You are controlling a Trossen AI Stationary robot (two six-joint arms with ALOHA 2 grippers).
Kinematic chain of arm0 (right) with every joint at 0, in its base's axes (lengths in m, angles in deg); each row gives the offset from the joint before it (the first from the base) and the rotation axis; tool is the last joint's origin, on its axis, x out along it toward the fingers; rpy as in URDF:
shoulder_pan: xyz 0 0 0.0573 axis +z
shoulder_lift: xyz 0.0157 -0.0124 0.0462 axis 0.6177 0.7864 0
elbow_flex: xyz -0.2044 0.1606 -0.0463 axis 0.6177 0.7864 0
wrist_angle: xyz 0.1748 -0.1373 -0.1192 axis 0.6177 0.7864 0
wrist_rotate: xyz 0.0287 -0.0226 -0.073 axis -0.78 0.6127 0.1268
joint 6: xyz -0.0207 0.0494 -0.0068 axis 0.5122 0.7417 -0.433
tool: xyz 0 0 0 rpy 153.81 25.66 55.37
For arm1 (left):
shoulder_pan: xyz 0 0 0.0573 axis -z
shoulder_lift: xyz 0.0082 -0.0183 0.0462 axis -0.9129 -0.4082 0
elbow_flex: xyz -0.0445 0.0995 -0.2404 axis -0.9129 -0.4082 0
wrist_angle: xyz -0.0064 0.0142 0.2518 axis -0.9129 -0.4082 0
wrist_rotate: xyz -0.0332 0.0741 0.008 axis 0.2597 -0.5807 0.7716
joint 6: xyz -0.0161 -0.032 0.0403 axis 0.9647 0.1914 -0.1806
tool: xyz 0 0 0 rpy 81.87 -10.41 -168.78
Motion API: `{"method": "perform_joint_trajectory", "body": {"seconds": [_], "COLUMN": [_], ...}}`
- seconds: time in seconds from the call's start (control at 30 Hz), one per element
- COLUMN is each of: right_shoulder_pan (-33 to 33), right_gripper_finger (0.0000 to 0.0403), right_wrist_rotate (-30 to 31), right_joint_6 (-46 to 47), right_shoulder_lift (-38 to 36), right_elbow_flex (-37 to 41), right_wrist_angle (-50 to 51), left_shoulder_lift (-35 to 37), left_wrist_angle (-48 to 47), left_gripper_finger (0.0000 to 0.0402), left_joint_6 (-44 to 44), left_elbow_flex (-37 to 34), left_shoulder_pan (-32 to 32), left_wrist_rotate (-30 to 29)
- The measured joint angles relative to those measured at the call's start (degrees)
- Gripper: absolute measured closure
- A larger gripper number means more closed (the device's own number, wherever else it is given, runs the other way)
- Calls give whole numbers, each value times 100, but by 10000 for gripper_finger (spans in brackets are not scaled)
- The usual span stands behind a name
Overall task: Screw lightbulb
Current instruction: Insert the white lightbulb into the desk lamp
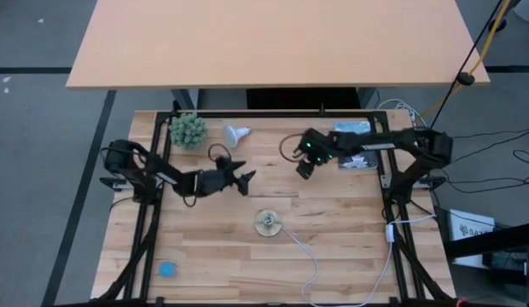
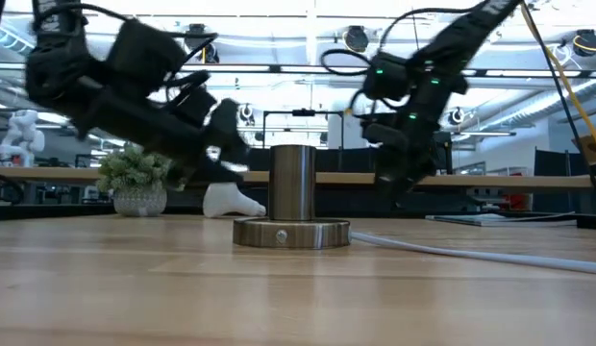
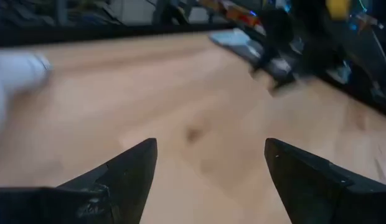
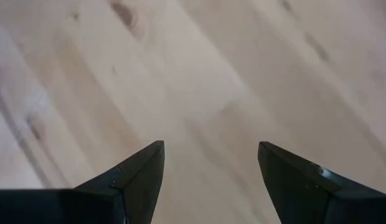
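Pale wood-plank table (image 1: 333, 247), white lightbulb (image 1: 237, 134) lying on its side, potted plant (image 1: 188, 130) near it, metal socket (image 1: 267, 223) with white cord (image 1: 305, 256), blue disc (image 1: 167, 269)

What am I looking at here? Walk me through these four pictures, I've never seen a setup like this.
This is a robot with two dark arms working at a wooden table. Each arm ends in a gripper with two fingers.

One picture looks straight down from above. One sits at table height, looking level across. The other two come from cameras on each wrist, looking past that arm's own fingers.

On the table lie the lightbulb, on its side near the far edge, a small potted plant, a round metal socket with a white cord, and a small blue disc.

The left gripper hovers near the middle, fingers open. The right gripper hangs over bare wood, also open. Neither holds anything.
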Motion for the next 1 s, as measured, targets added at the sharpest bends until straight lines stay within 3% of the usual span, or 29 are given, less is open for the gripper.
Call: {"method": "perform_joint_trajectory", "body": {"seconds": [0.13, 0.3, 0.47, 0.57, 0.7, 0.9, 1.0], "right_shoulder_pan": [211, 449, 685, 815, 963, 1111, 1177], "right_gripper_finger": [152, 152, 152, 152, 152, 152, 151], "right_wrist_rotate": [-2, 0, 1, 0, 0, 3, 3], "right_joint_6": [398, 611, 700, 775, 809, 812, 862], "right_shoulder_lift": [-393, -483, -458, -458, -458, -458, -458], "right_elbow_flex": [630, 783, 783, 783, 783, 783, 783], "right_wrist_angle": [-470, -650, -1029, -1273, -1312, -1300, -1296], "left_shoulder_lift": [615, 1118, 1035, 883, 607, -133, -461], "left_wrist_angle": [-1511, -5355, -7532, -8226, -8394, -8280, -8275], "left_gripper_finger": [99, 113, 150, 178, 244, 371, 396], "left_joint_6": [-218, -1036, -1589, -1577, -1394, -1677, -1722], "left_elbow_flex": [635, 2417, 4108, 4572, 4688, 4682, 4682], "left_shoulder_pan": [-776, -1829, -3027, -3728, -4333, -4426, -4395], "left_wrist_rotate": [645, 1008, 1412, 1794, 2652, 2903, 2917]}}
